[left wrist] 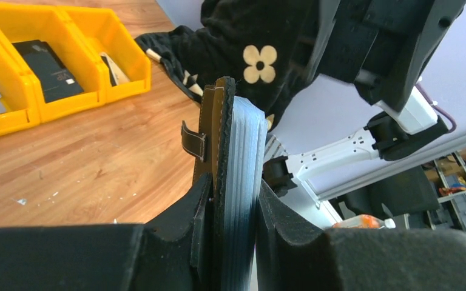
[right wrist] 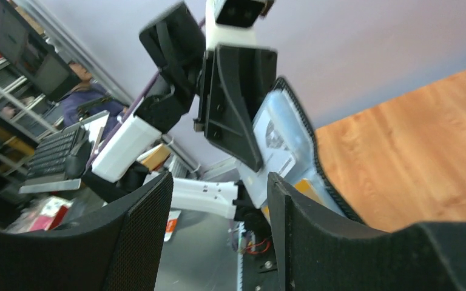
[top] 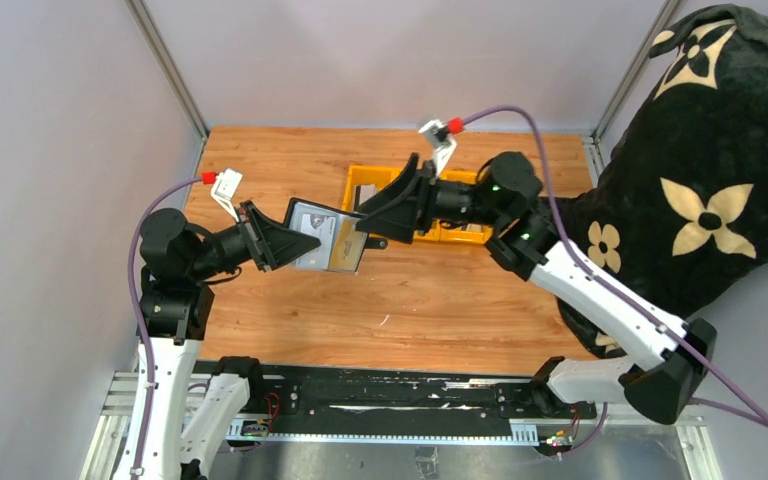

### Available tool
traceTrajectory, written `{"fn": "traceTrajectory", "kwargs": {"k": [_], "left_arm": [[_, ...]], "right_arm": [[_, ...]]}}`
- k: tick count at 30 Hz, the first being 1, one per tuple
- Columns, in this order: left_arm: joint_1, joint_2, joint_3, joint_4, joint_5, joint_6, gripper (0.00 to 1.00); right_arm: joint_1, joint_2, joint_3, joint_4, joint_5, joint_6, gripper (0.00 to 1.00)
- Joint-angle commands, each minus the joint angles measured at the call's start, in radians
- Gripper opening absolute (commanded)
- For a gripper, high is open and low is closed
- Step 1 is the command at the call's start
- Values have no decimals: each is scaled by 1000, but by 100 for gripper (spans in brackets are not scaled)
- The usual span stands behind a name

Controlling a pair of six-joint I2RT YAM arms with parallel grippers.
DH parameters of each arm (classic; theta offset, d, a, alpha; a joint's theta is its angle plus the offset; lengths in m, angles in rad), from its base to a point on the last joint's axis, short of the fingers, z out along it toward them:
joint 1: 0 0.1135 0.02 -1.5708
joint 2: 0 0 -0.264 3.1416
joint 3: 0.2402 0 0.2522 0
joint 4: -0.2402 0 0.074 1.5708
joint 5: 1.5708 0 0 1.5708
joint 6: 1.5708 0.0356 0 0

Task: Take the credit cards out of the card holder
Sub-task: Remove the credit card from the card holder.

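My left gripper (top: 302, 244) is shut on the black card holder (top: 355, 255) and holds it in the air above the wooden table. In the left wrist view the fingers (left wrist: 188, 218) clamp the holder (left wrist: 221, 115) edge-on, its strap tab (left wrist: 194, 140) on the left and a stack of pale plastic card sleeves on the right. My right gripper (top: 368, 215) is open at the holder's right edge. In the right wrist view (right wrist: 218, 182) its fingers stand wide apart below the cards (right wrist: 282, 136); the right finger (right wrist: 315, 212) overlaps the holder's lower edge.
Yellow bins (top: 358, 180) stand at the back middle of the table, behind the right gripper; in the left wrist view (left wrist: 67, 100) one holds a chunky black item (left wrist: 45, 70). A big black plush bag with cream flowers (top: 710, 180) lies at the right edge.
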Motion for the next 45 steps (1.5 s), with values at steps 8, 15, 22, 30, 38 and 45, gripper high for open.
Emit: {"fn": "traceTrajectory", "kwargs": {"k": [8,15,22,30,38,45], "left_arm": [[0,-11,50,30,2,16,4],[0,-14,39,70,24,-38,4],[0,-14,31,88,42,-58,7],[0,-24,3,106,58,-74,25],[0,-44,-51,128,89,-100,52],[0,-49,-98,258,114,-212,51]], "right_arm": [[114,135,-89,134,-37,106,61],[116,167,-115,181,-34,134,61],[117,227,-109,339,-69,246,50],[123,258,-104,374,-48,296,23],[125,226,-88,234,7,224,0],[125,204,-110,234,-4,206,0]]}}
